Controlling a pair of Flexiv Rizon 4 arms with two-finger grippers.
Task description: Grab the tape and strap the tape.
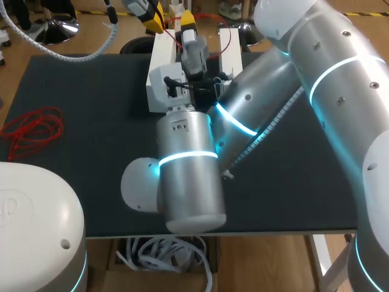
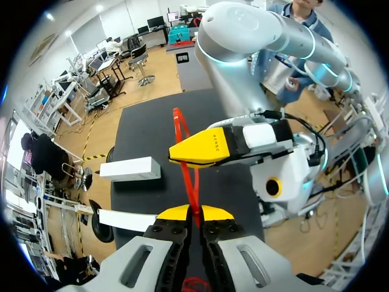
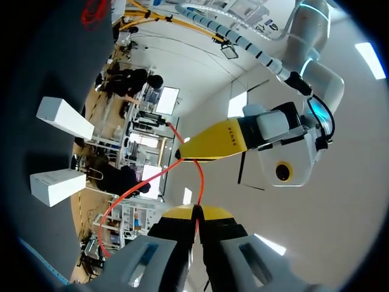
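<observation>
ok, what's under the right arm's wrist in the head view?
One white box and another white box on the black table. The right arm covers their near ends and the gap between them; what lies there cannot be seen.

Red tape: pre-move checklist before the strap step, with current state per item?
1. Left gripper shut on the red tape: ok.
2. Right gripper shut on the same tape: ok.
3. Tape unbroken between the two grippers, as seen in both wrist views: ok.
4. Tape free of the white boxes: ok.
5. Loose red bundle on the table lies apart from both grippers: ok.
</observation>
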